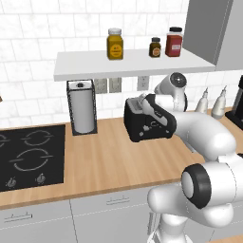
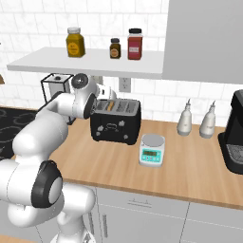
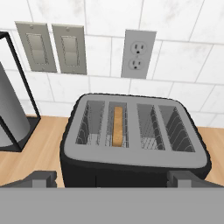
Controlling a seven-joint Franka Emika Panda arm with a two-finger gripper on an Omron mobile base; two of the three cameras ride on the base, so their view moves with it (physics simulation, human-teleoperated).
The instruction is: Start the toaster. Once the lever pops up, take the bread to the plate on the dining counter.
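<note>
1. No words can be read anywhere. The jar labels on the shelf are too small and blurry.
2. The toaster [image 3: 133, 140] is a black box with round corners and a grey top. It has slots with thin wire racks inside. It sits on a light wood counter [image 1: 109, 161], near the white tile wall.
3. The bread [image 3: 117, 127] stands on its edge down in one slot, the second from the left in the hand view. It is thin and tan. The other slots hold nothing.
4. The gripper [image 3: 113, 177] hangs just above the front of the toaster. Its two dark fingers are spread wide apart and hold nothing.
5. A white shelf [image 2: 90, 64] holds three jars: a yellow jar [image 2: 75, 42], a small dark jar [image 2: 115, 48] and a red jar [image 2: 135, 43].
6. A paper towel roll [image 1: 82, 108] stands in a black wire holder, left of the toaster.
7. A small white scale [image 2: 152, 150] with a round grey top sits just right of the toaster.
8. Two white bottles [image 2: 196, 119] with pointy tips stand by the wall. A black coffee machine [image 2: 233, 133] is beside them.
9. A flat black cooktop [image 1: 31, 156] has ring marks.
10. Two grey switches and a white outlet [image 3: 138, 54] are on the wall.
</note>
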